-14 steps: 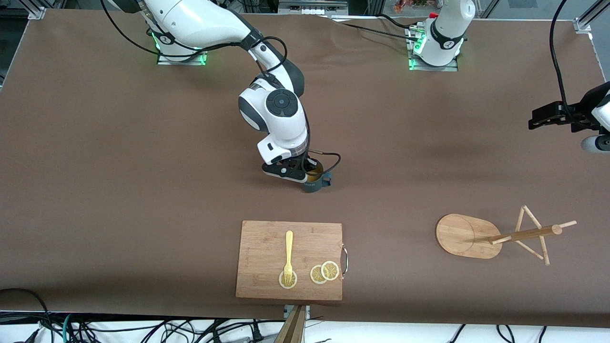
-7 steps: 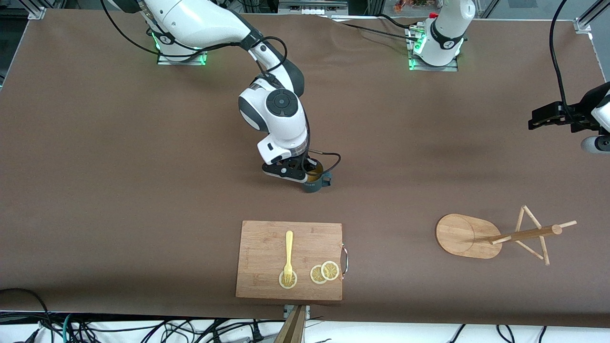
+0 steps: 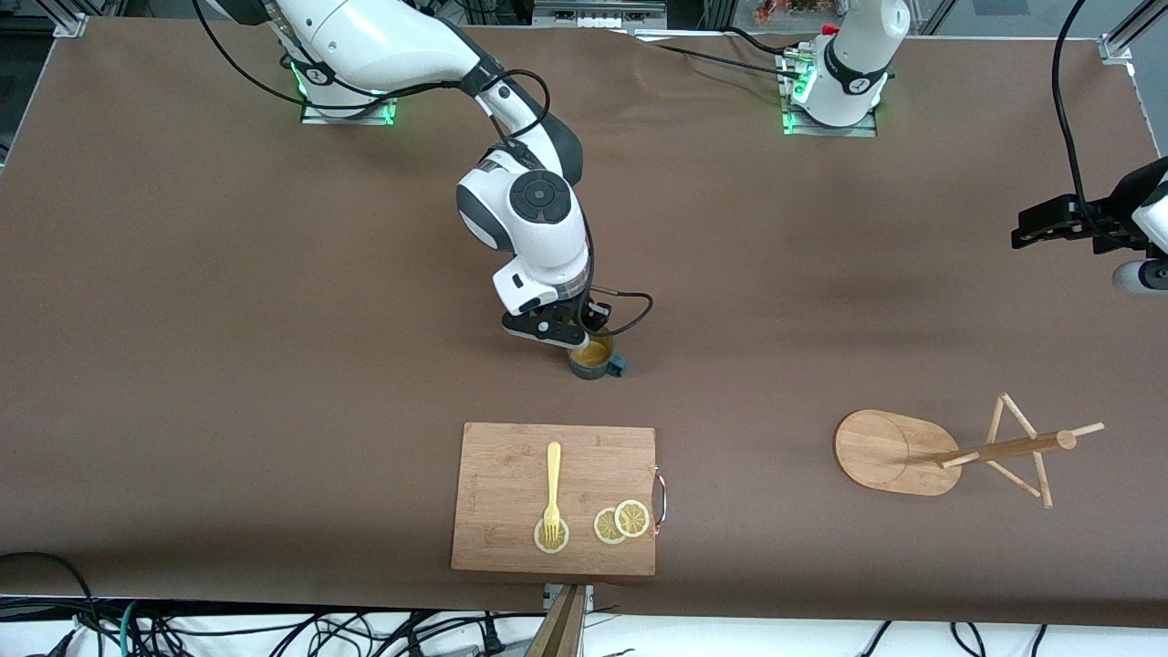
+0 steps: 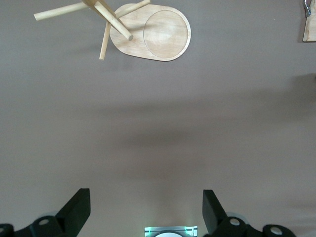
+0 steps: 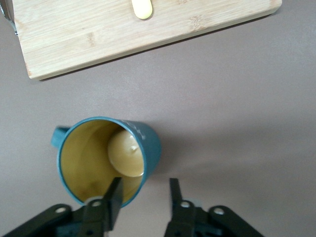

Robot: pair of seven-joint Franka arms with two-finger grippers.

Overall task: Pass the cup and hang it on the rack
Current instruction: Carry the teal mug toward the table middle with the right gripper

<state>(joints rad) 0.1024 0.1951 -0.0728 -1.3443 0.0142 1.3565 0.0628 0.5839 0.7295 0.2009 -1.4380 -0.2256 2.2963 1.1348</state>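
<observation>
cup [image 3: 591, 357] released, upright on table; right gripper [image 3: 578, 339] parted over rim; left gripper [image 4: 145, 210] open, waiting.

Brown-covered table [image 3: 228, 301], cables below

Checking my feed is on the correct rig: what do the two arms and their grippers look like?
Both arms are glossy white with dark grey joint caps, green lights glowing at their bases, and black cables trailing along them. The right gripper and the left gripper are black, with flat black jaws.

glossy glazed cup [image 3: 592, 357], pale wooden rack [image 3: 949, 449].
</observation>
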